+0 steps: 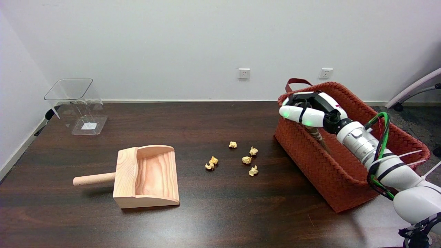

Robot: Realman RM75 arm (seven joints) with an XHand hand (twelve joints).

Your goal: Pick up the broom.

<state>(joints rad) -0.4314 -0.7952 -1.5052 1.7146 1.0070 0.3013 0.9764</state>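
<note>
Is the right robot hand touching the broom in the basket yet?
Cannot tell. In the head view the right robot hand is over the red basket, and a brownish handle, likely the broom's, emerges beneath it, but the contact is hidden.

Bright, even light falls from overhead. The dark bench [213,210] shows soft glare (strongest near the lower right) and short, faint shadows beside the wooden dustpan [146,176]. Focus is sharp throughout.

Right arm [386,162] comes in from the lower right, stretched out up and to the left with cables running along it. The right hand [310,110] sits level, fingers [296,113] curled, a brownish stick poking out underneath.
</note>
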